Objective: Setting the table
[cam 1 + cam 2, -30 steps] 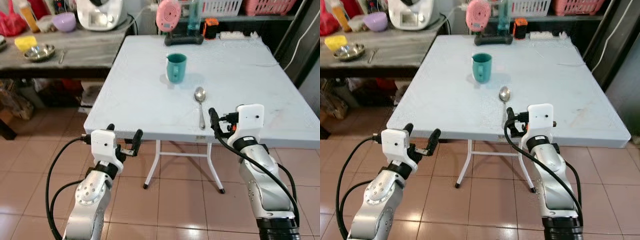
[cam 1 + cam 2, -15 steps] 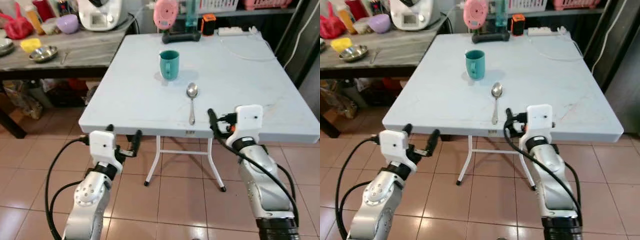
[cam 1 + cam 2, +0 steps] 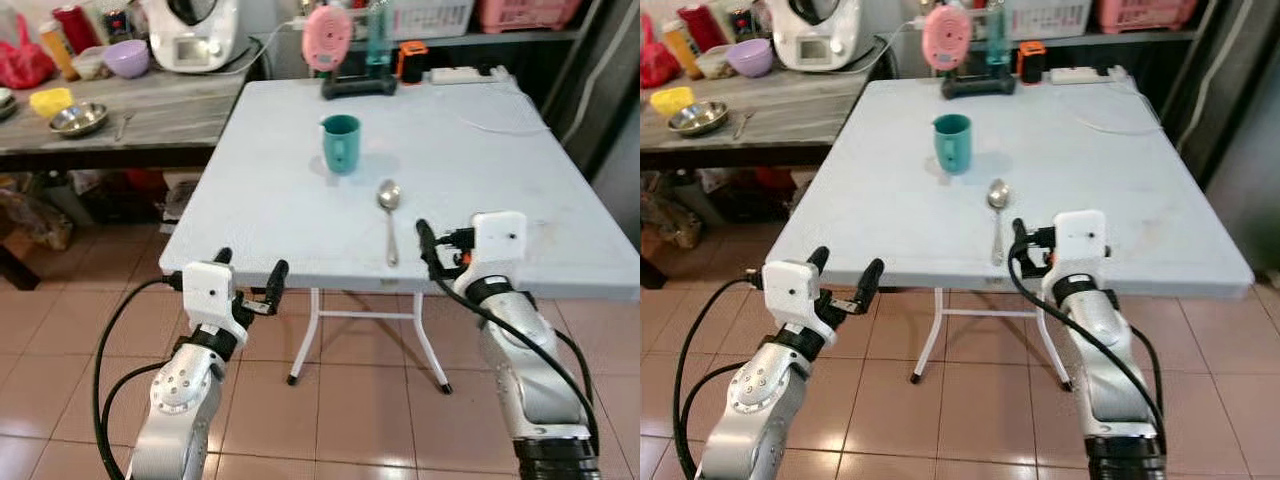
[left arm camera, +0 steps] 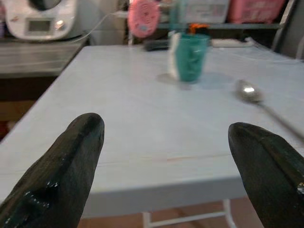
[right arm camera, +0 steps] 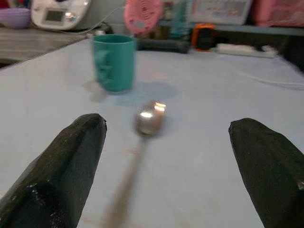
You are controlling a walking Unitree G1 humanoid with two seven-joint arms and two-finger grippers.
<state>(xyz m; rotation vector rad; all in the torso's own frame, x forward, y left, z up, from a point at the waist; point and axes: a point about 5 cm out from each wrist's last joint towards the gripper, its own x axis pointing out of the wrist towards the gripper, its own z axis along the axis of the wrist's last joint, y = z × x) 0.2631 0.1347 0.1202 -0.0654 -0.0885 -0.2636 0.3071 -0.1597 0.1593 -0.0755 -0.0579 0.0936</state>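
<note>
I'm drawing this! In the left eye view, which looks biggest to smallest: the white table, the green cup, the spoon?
1. White table, by far the largest.
2. Green cup and spoon: unsure. The spoon looks longer but thin; the cup looks bulkier.

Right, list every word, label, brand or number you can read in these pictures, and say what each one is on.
None can be read.
White kitchen appliance on the side counter: it has a display panel, too small and blurred to read.
Teal mug: no print visible.
Spoon: no marking visible.
Orange and black device at the far table edge: any label is too small to tell.
</note>
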